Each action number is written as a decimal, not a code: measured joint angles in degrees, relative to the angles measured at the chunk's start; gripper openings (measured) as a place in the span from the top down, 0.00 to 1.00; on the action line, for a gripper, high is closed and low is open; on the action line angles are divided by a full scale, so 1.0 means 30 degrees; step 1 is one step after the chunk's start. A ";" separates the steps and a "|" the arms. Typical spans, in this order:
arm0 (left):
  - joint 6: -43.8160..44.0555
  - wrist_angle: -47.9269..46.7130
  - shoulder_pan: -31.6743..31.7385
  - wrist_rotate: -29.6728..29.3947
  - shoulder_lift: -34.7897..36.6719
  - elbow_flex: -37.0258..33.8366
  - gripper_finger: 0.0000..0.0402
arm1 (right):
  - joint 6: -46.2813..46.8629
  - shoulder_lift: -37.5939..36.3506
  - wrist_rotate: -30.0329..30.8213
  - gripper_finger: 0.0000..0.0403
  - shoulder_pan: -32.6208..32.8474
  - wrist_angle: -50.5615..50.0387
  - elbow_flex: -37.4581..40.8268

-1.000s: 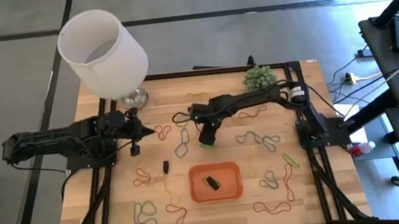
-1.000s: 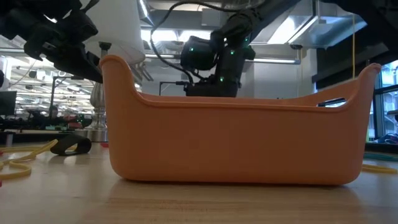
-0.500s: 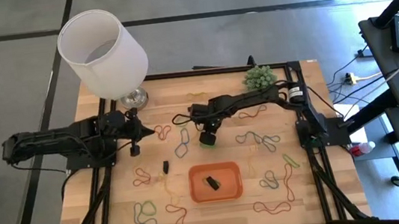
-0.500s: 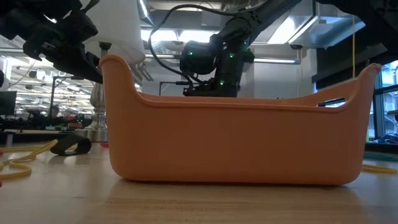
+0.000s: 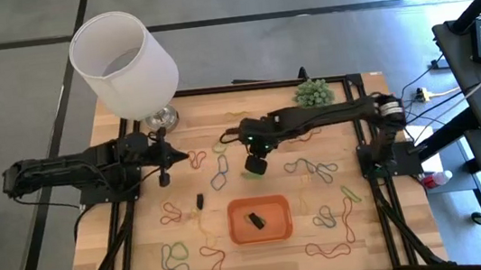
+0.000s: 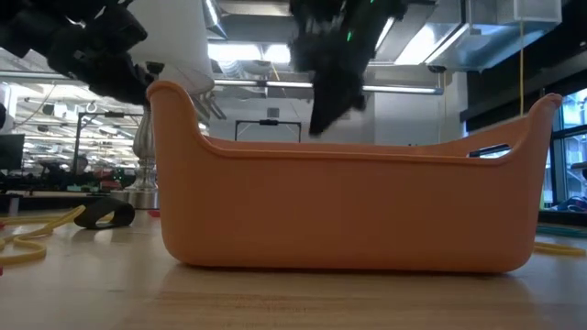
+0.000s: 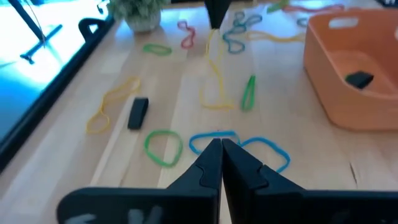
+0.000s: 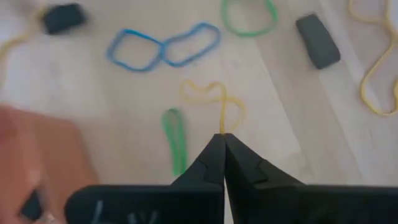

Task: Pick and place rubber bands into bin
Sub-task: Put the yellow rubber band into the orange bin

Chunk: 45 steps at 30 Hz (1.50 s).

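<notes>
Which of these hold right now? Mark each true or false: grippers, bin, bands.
1. The right gripper is shut on a yellow rubber band. True.
2. The bin holds several rubber bands. False: only a small black piece shows inside it.
3. The left gripper is shut with nothing between its fingers. True.
4. The right gripper hangs directly over the bin. False: in the high view it is beyond the bin's far rim, over bare table.
5. The left gripper grips the blue band. False: that band lies flat on the table.
</notes>
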<state>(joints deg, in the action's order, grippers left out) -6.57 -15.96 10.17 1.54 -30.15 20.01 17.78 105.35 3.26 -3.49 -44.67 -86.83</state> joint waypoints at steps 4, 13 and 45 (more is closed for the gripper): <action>0.0005 0.1232 -0.0101 -0.0007 0.0007 0.0000 0.99 | 0.0126 -0.1866 0.0224 1.00 0.0882 -0.0039 0.0000; 0.1013 0.3666 -0.1161 -0.0086 -0.0079 0.0000 1.00 | 0.2088 -0.4878 0.1015 1.00 0.4396 0.0150 -0.0007; 0.5654 0.4120 -0.8662 -0.5209 -0.8058 0.3570 0.99 | 0.4066 0.2779 0.0733 1.00 0.9094 0.1615 -0.0007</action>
<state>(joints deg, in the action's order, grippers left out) 10.39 -3.60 -15.81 -14.09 -54.33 30.72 29.98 113.68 5.46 23.79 -39.83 -86.85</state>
